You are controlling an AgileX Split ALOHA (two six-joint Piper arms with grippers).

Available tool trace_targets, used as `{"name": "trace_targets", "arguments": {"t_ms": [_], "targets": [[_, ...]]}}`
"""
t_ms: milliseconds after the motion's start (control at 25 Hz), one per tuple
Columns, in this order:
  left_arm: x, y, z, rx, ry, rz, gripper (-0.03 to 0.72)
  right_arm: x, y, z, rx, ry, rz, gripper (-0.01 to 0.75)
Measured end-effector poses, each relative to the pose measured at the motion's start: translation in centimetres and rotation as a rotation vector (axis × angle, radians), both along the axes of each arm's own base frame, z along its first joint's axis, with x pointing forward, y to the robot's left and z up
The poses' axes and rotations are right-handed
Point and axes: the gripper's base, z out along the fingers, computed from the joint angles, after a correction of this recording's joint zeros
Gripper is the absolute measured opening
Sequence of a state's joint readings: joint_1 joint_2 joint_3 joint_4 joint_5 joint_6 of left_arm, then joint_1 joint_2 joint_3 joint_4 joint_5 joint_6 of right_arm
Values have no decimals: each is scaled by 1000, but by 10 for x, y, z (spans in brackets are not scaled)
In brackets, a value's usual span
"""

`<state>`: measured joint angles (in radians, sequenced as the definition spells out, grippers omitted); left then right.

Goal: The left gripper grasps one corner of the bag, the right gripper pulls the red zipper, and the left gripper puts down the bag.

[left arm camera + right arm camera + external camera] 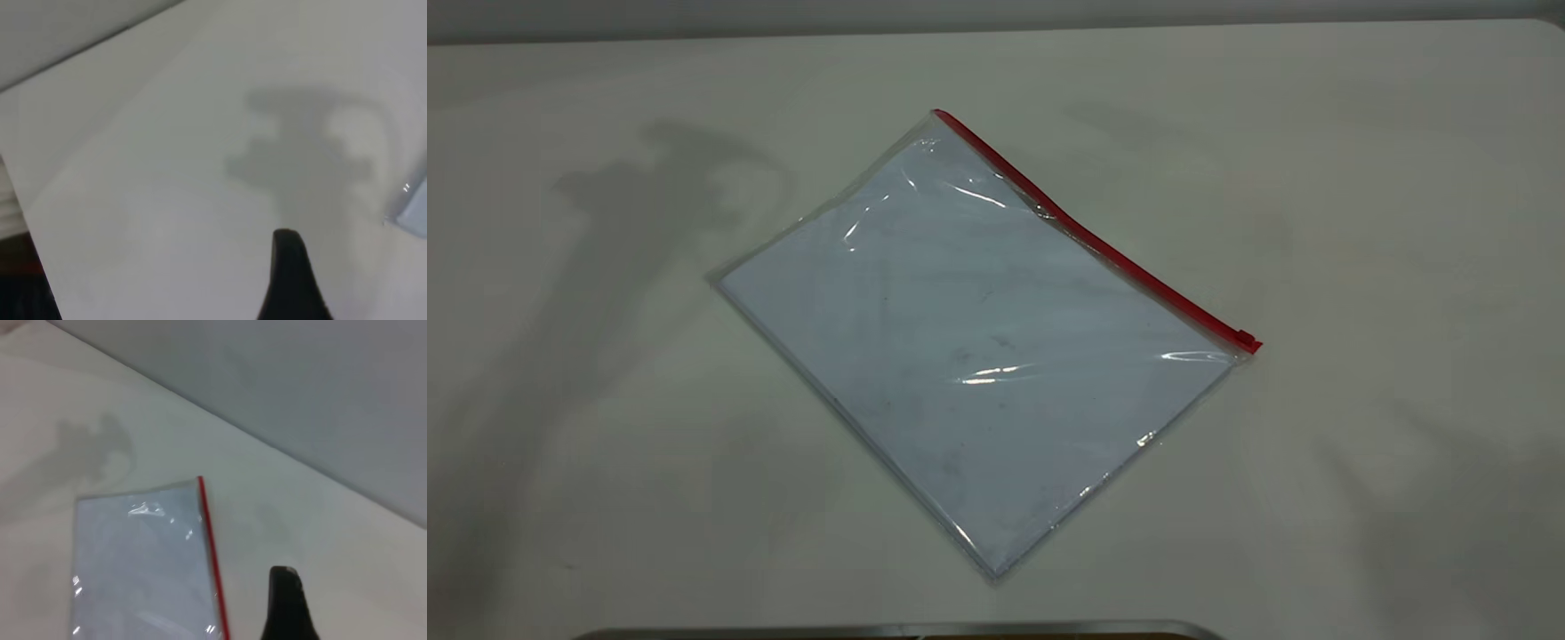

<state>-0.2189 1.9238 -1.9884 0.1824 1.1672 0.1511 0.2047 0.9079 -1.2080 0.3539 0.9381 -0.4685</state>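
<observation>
While neither arm appears in the exterior view, each wrist view shows a single dark fingertip of its own gripper above the white table (605, 498).

Left side: the left gripper (290, 280) hangs over bare table surface, clear of the bag, touching nothing. Only one finger is visible, so whether the pincer is wide or narrow cannot be told. A grey shadow of the arm falls on the table ahead of it, and one corner of the bag (413, 210) shows just at the edge of that wrist view, near the shadow.

Centre: the bag (969, 356) lies flat on the table, turned diagonally so that its corners point toward the table's edges. White paper sheets show through the clear plastic, with glare streaks across the film. The plastic is slightly wrinkled near the far corner.

Right of centre: the red zipper (1094, 240) runs along the bag's far-right long edge, from the far corner down to the right-hand corner. Its slider tab (1245, 340) sits at the right-hand end of the strip.

Right side: the right gripper (287, 603) hangs high above the table, far from the red zipper (212, 553) and holding nothing. Only one finger is visible; its opening cannot be told.
</observation>
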Motion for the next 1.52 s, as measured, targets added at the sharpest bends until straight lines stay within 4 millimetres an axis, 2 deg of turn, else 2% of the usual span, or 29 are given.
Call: {"name": "trace_targets", "arguments": {"t_ms": [120, 320, 440, 560, 760, 920, 1080, 1520], "targets": [[-36, 7, 19, -28, -10, 29, 567, -33, -6, -9, -1, 31, 7, 545], [-106, 19, 37, -99, -12, 69, 567, -72, -14, -53, -17, 88, 17, 545], [-150, 23, 33, -147, 15, 65, 567, -95, -18, -84, -22, 118, 27, 545], [-186, 29, 23, -167, 39, 66, 567, -118, -21, -105, -16, 112, 39, 545], [-233, 39, 1, -164, 70, 69, 567, -147, -27, -132, 6, 46, 33, 545], [-267, 47, -17, -164, 77, 73, 567, -158, -34, -149, -24, -7, 5, 545], [-299, 54, -31, -178, 49, 86, 567, -159, -39, -166, -57, 2, -40, 545], [-378, 69, -67, -254, -137, 64, 567, -159, -42, -172, -62, 41, -86, 545]]}}
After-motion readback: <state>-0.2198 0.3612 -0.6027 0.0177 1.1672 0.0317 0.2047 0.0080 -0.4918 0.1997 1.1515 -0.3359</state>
